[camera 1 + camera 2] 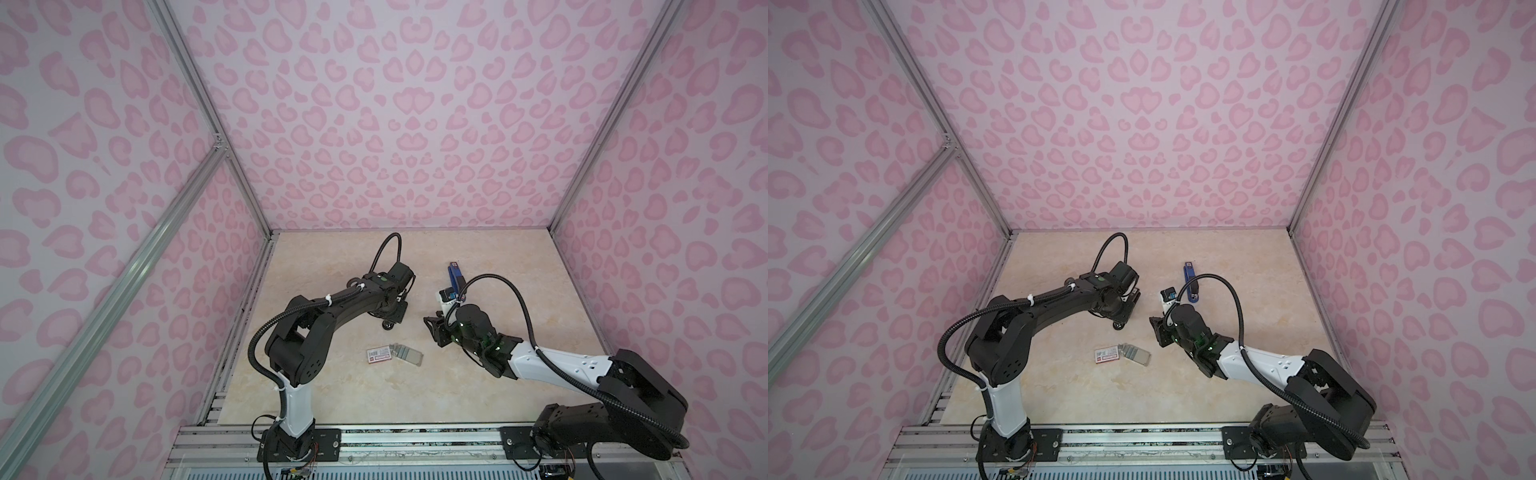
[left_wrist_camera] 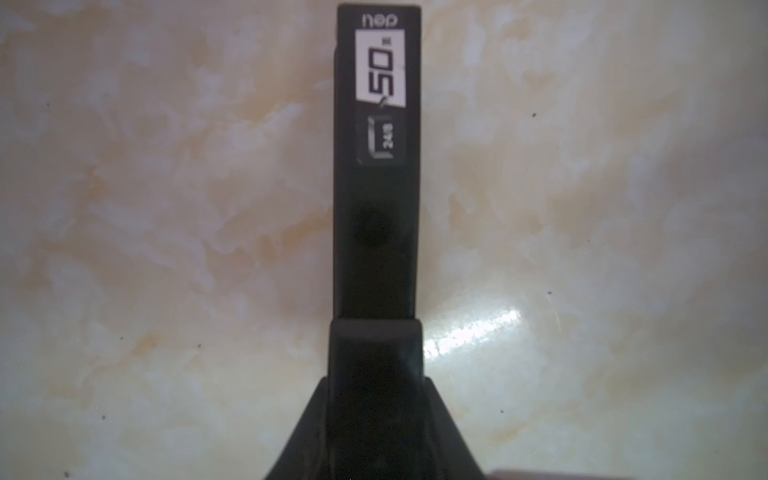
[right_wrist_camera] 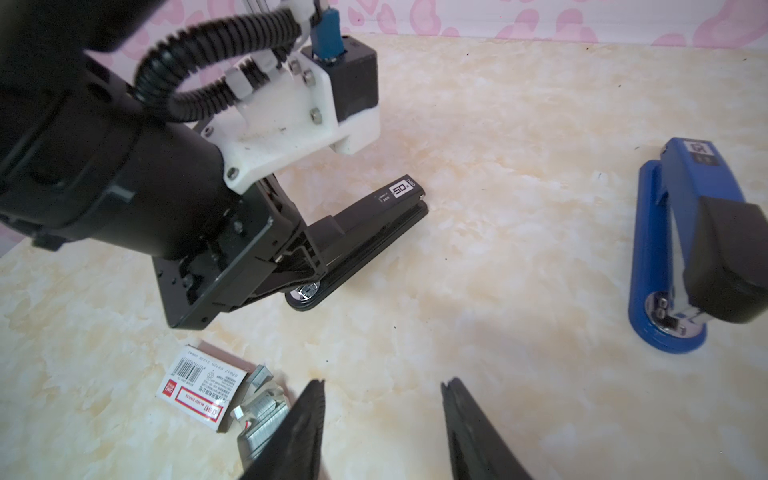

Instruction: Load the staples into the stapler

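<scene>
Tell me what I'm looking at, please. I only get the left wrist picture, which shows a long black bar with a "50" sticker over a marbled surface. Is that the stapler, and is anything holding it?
Observer: Yes, it is a black stapler. The left gripper is clamped around its front end.
Operator: Where are the staples? I see none.
Observer: The staples lie loose beside a small white box, apart from both grippers.
Operator: Is the other arm doing anything?
Observer: The right gripper hangs open with nothing between its fingers.
</scene>
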`<state>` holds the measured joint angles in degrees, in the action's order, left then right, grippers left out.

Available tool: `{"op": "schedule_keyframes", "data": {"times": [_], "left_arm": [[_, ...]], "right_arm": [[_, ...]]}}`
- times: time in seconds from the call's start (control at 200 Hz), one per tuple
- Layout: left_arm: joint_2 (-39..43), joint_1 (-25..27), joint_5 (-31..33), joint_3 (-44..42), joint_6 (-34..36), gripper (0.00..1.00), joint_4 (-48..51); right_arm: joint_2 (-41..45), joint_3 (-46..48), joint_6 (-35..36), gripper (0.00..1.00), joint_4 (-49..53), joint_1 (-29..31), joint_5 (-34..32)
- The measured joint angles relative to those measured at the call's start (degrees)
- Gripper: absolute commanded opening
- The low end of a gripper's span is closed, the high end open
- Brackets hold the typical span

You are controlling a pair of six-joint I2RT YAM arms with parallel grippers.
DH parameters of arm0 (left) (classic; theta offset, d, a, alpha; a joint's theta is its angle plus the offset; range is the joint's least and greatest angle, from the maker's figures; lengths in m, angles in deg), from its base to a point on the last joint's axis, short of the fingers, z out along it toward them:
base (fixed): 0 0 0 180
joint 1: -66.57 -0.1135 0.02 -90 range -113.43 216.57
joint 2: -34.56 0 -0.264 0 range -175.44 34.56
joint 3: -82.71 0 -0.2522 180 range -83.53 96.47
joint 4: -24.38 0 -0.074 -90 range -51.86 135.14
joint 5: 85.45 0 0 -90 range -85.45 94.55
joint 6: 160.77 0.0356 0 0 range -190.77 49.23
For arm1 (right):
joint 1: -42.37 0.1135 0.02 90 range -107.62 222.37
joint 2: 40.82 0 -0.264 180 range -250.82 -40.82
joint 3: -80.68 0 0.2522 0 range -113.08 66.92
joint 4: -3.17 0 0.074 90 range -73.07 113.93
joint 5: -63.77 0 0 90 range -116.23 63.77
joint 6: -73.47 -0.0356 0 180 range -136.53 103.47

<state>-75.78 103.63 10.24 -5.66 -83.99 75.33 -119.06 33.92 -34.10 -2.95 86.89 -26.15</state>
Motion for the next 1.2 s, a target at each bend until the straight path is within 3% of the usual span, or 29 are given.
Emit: {"op": "schedule_keyframes", "data": {"times": [0.42,0.81,1.08,1.2], "left_arm": [[0.09,-1.36,-2.34,-1.42,-0.42,0.06,-2.43],[-3.85,-4.79,-5.31,10.08,-0.81,0.07,1.51],[-12.72,-6.51,-6.8,21.77,-0.31,0.17,4.74],[-15.61,-6.88,-7.02,25.16,-0.17,0.33,6.32]], "right_arm": [[1.81,0.66,0.0,0.48,-0.04,0.0,-0.48],[3.56,1.7,0.0,0.48,-0.26,-0.02,-1.62],[5.4,2.38,-0.04,0.48,-0.15,-0.09,-2.71],[6.51,2.89,-0.24,0.48,0.02,-0.26,-3.39]]}}
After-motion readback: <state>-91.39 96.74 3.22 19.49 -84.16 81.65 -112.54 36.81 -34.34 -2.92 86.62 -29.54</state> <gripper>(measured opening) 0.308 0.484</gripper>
